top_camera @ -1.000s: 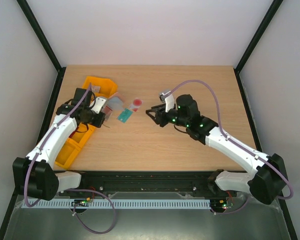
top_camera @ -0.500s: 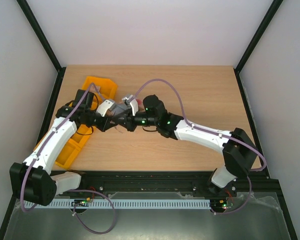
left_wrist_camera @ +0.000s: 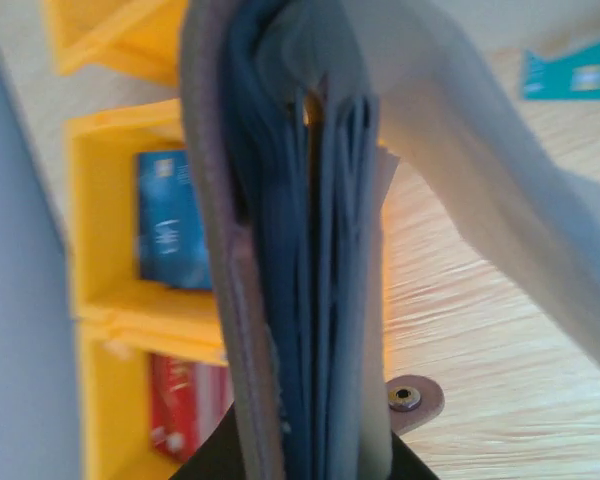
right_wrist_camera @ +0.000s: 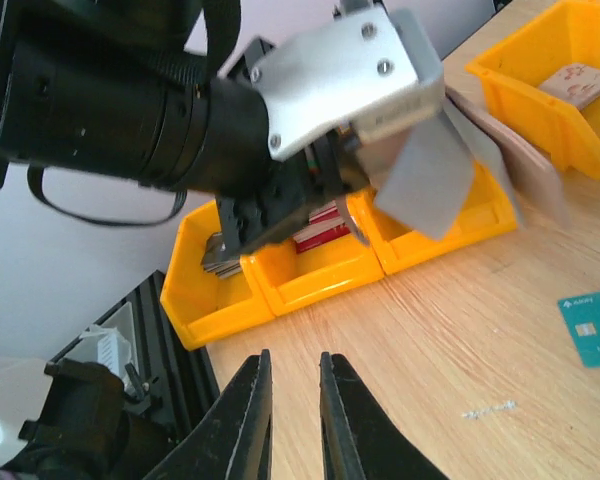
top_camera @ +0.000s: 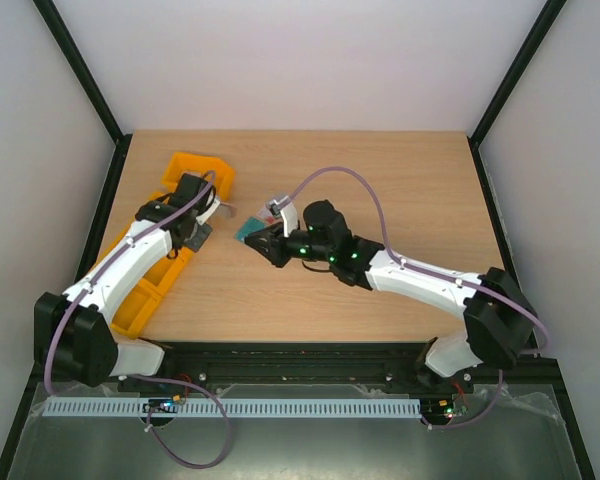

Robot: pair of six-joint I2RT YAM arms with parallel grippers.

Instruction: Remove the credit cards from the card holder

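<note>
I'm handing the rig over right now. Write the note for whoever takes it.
Left gripper: shut on the card holder, held up by the orange bins.
Right gripper: nearly closed, empty, well above the table beside the teal card.
Done: teal card out, lying on the table.
Left: the pale card is not clearly visible; check the holder's pockets, seen only edge-on.

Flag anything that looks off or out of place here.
The card holder hangs splayed open from the left fingers, over the edge of the orange bins, with one grey flap flopping outward. A teal card lies loose on the table, askew to its edges. Nothing looks spilled or damaged.
</note>
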